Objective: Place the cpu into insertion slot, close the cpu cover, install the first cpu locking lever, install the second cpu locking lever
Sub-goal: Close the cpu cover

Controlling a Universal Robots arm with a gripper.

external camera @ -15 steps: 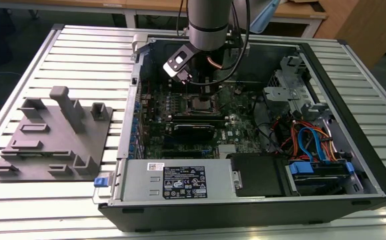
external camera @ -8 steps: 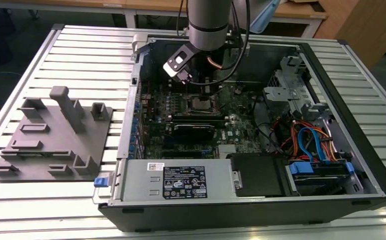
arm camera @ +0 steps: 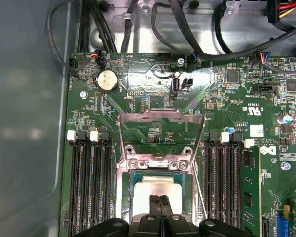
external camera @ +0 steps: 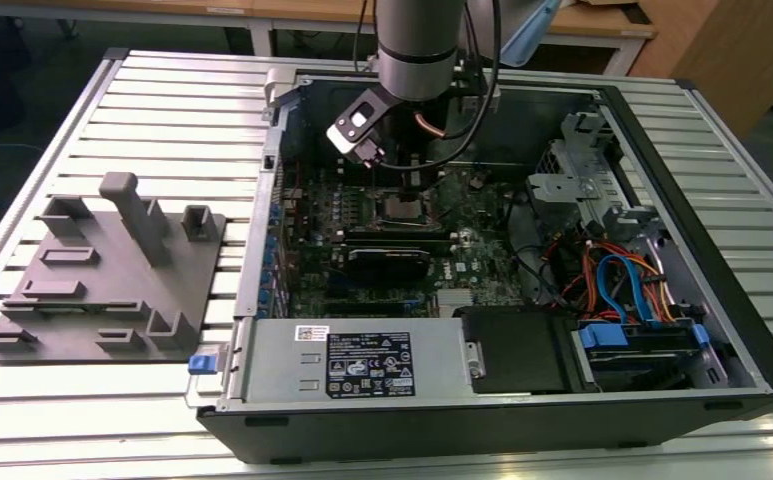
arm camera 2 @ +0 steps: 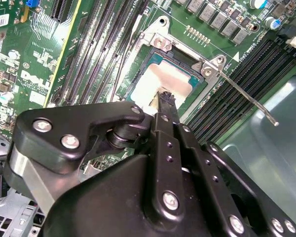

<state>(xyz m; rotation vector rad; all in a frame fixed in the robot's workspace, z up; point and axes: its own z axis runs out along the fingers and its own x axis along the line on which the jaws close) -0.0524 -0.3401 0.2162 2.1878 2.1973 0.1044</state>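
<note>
Gripper (arm camera: 160, 200): fingers pressed together into one narrow black blade, nothing pinched. Tips sit right over the cpu (arm camera: 143, 192); touching or just above, can't tell.

The cpu lies flat in the insertion slot (arm camera: 123, 187), directly under the tips. It has a dull silver lid with a green substrate edge showing, and the slot's bright metal rim runs round it. Placement looks done, so I'd call the step in hand closing the cover.

The cpu cover (arm camera: 158, 115) stands swung open just beyond the tips. It's a thin stamped steel frame with a cut-out middle, hinged at the slot's far edge. My read: the step calls for a push on the frame's free bar to tip it over the hinge, without dragging across the lid.

The locking lever (arm camera 2: 246, 94) is unlatched, a thin bent wire rod angling off beside the slot. Long black memory slots (arm camera: 89, 187) flank the fingers on both sides. Farther out: glossy green motherboard (arm camera: 227, 108), round coin cell (arm camera: 107, 80), black cables (arm camera: 187, 29).
</note>
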